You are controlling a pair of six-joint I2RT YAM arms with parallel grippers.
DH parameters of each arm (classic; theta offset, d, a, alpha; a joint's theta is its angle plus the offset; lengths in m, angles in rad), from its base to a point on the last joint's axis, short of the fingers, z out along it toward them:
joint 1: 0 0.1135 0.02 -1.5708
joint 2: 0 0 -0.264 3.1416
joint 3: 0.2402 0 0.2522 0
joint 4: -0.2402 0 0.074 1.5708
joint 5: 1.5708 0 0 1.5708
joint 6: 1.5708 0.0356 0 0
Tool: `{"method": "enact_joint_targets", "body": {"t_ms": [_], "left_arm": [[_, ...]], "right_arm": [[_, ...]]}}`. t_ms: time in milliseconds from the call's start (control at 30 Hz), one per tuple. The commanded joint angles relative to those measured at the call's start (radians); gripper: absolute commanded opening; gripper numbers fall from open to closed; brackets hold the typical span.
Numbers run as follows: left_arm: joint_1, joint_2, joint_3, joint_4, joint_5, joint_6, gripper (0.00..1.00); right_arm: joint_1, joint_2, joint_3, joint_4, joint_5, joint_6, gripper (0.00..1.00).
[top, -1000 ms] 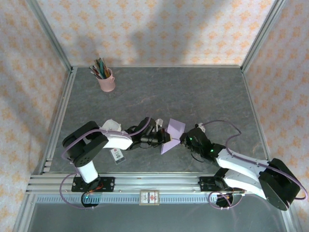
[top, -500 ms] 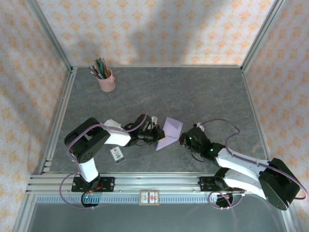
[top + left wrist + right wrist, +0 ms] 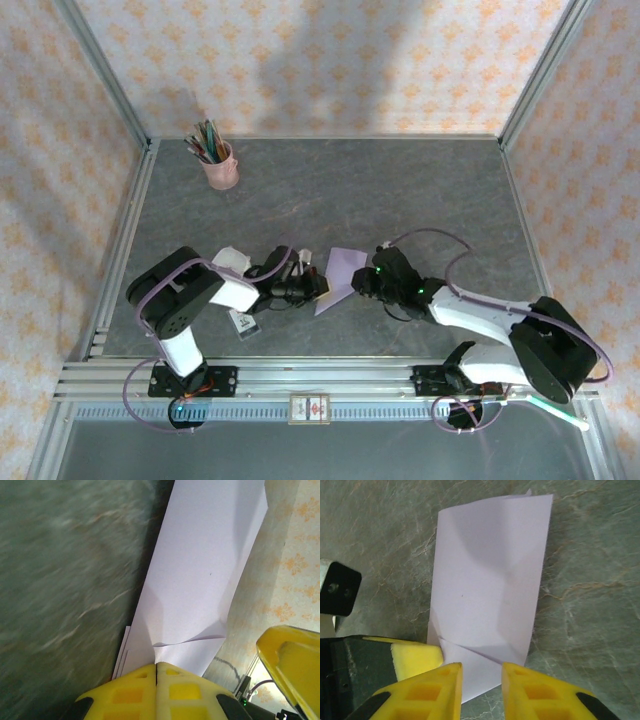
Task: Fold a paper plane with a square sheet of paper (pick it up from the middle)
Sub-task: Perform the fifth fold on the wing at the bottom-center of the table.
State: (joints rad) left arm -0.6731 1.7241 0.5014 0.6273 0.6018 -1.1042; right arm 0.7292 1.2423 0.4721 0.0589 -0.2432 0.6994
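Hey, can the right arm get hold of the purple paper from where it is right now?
Probably yes. The right gripper stands open with an edge of the purple paper between its jaws. The left gripper, shut on the paper alongside, leaves that edge free.

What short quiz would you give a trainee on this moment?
1. True or false: the left pincer is shut on the lavender paper.
2. The right pincer has its fingers: A apart; B pressed together; C gripping a pencil.
3. Fill in: the pink cup stands near the far ___ corner of the table.
Key: 1 true; 2 A; 3 left.
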Motion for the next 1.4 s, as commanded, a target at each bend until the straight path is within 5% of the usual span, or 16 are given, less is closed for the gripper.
{"method": "enact_joint_targets", "body": {"t_ms": [0,200,800,1167,1367], "left_arm": [[0.002,-0.03,-0.086,0.029,-0.074,-0.06,0.05],[-0.023,-0.019,-0.153,0.123,-0.1,-0.125,0.05],[-0.052,0.003,-0.152,0.156,-0.1,-0.148,0.04],[-0.052,-0.007,-0.133,0.15,-0.092,-0.13,0.06],[-0.069,-0.07,-0.109,0.186,-0.081,-0.015,0.24]], "right_arm": [[-0.005,0.025,0.017,0.009,-0.042,-0.007,0.28],[-0.017,0.101,0.022,0.09,-0.106,0.017,0.36],[-0.04,0.182,0.007,0.183,-0.142,0.02,0.34],[-0.04,0.163,0.015,0.163,-0.127,0.04,0.06],[-0.039,0.153,0.036,0.106,-0.136,0.111,0.0]]}}
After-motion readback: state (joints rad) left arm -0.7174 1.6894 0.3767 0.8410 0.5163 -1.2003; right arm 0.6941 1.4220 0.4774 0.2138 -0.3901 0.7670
